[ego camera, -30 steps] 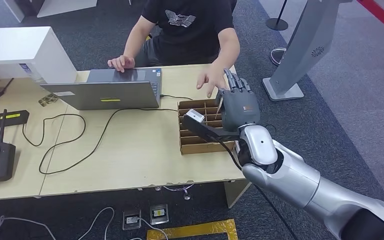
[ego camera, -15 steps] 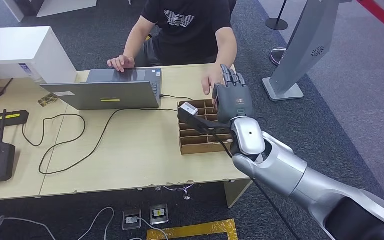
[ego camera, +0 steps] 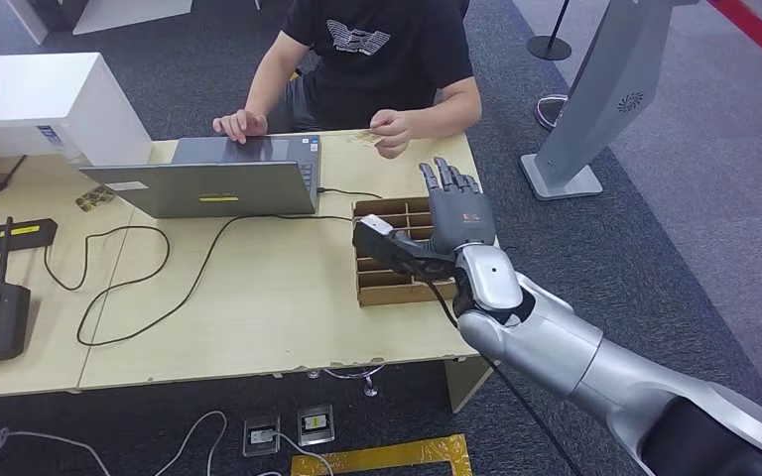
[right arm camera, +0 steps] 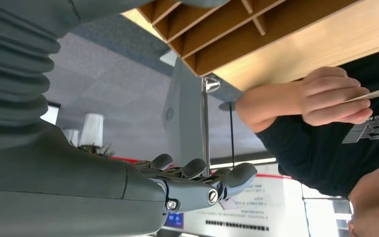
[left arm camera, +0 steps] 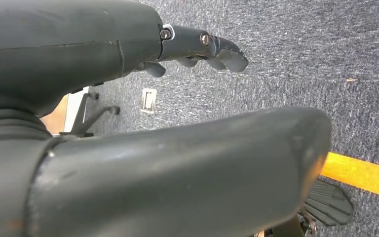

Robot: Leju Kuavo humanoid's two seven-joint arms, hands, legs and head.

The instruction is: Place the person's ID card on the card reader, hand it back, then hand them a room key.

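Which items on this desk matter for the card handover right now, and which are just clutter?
Job:
thin pale card in the person's hand
brown cardboard divider box
right hand, holding nothing

Lying about:
grey open laptop
black cable
white box

Silver right arm (ego camera: 595, 367) (black cable alongside) ends in a grey robot hand (ego camera: 459, 213).

Right arm extends forward from lower right, silver forearm angled up toward the hand. Right hand (ego camera: 459, 212) is raised, fingers (ego camera: 443, 178) straight, apart, pointing away, holding nothing. Left hand (left arm camera: 128, 89) hangs low, fingers (left arm camera: 217, 47) loosely extended, empty.
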